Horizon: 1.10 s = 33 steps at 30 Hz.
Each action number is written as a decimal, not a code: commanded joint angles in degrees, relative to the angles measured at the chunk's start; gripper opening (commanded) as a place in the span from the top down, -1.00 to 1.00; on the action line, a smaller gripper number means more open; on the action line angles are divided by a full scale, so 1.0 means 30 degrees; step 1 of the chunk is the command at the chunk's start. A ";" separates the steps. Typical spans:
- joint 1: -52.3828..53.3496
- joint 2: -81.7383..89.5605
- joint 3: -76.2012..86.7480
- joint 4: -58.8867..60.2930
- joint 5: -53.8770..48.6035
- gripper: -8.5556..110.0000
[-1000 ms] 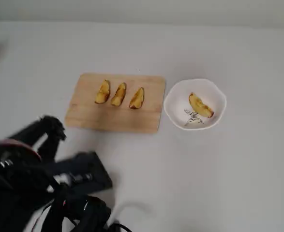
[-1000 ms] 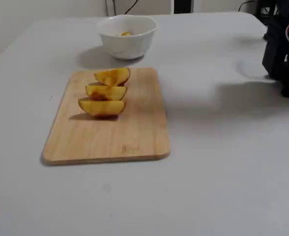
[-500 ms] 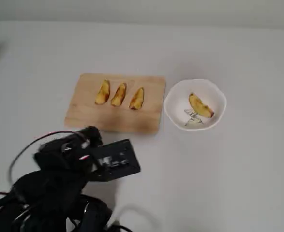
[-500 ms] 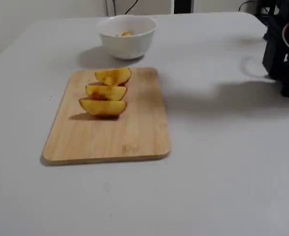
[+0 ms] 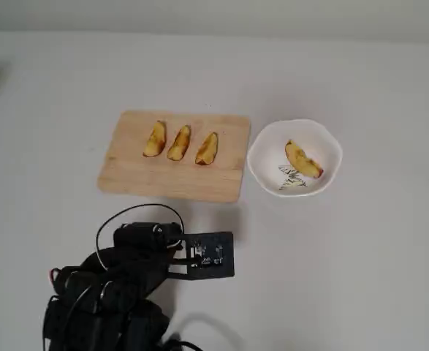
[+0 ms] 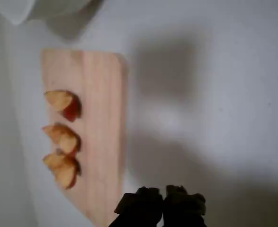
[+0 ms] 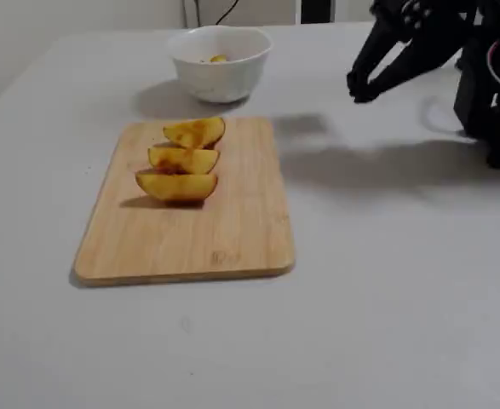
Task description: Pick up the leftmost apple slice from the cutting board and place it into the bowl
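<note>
The broadest apple slice (image 5: 302, 159) lies inside the white bowl (image 5: 262, 146), its tip just showing over the rim (image 7: 218, 58) in the fixed view. Three slimmer slices (image 5: 154, 139) (image 5: 179, 142) (image 5: 207, 148) sit in a row on the pale cutting board (image 5: 126, 174). My gripper (image 7: 356, 86) hangs above the bare table beside the board's long edge, shut and holding nothing. The wrist view has its dark fingertips (image 6: 150, 201) at the bottom edge, with the board (image 6: 103, 85) and the three slices (image 6: 63, 137) beyond. My arm (image 5: 145, 252) reaches in from below the board in the overhead view.
The arm's black base and a red cable (image 7: 497, 85) stand at the right edge of the fixed view. A black cable loop (image 5: 137, 212) rises from the arm near the board's lower edge. The bowl (image 7: 220, 64) stands just past the board's short end.
The arm has unfolded from the lower left and swung toward the board, bringing the gripper into the fixed view from the right. The slices, board and bowl have not moved.
</note>
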 commanded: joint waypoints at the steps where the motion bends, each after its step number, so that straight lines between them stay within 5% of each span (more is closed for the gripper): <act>1: -0.0264 0.0264 0.0674 -0.0879 0.0264 0.86; 33: -0.0410 0.0264 0.1084 -0.0908 0.0059 0.86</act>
